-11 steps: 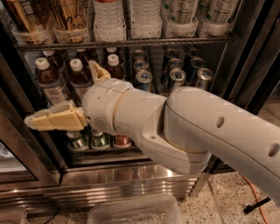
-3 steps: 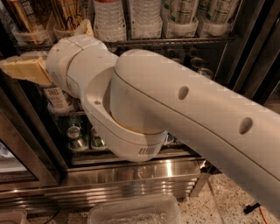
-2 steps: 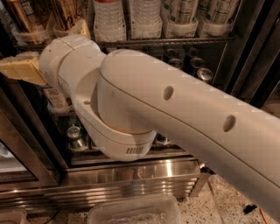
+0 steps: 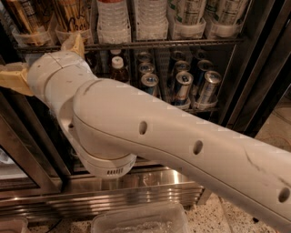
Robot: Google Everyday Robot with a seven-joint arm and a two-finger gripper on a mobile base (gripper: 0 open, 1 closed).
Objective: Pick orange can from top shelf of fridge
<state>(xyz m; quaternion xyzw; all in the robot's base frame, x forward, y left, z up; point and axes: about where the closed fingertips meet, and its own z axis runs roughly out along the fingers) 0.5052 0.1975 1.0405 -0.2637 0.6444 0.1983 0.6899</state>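
Two orange cans (image 4: 72, 17) with black scribble markings stand in clear holders at the left end of the top shelf (image 4: 182, 43), a dark wire rack; the second can (image 4: 26, 16) is further left. My gripper (image 4: 10, 78) is at the far left edge, just below that rack and under the orange cans. It touches no can. My white arm (image 4: 150, 136) crosses the view from lower right and hides the left part of the lower shelf.
Clear bottles (image 4: 111, 18) and pale cans (image 4: 191, 13) fill the rest of the top shelf. Blue-and-silver cans (image 4: 182, 86) and a brown white-capped bottle (image 4: 117, 68) stand on the rack below. The fridge's steel base (image 4: 150, 184) and a clear plastic bin (image 4: 141, 220) lie low in front.
The gripper has risen from lower-shelf height to just under the top shelf and shifted left to the frame edge. The arm has swung across and covers more of the fridge.
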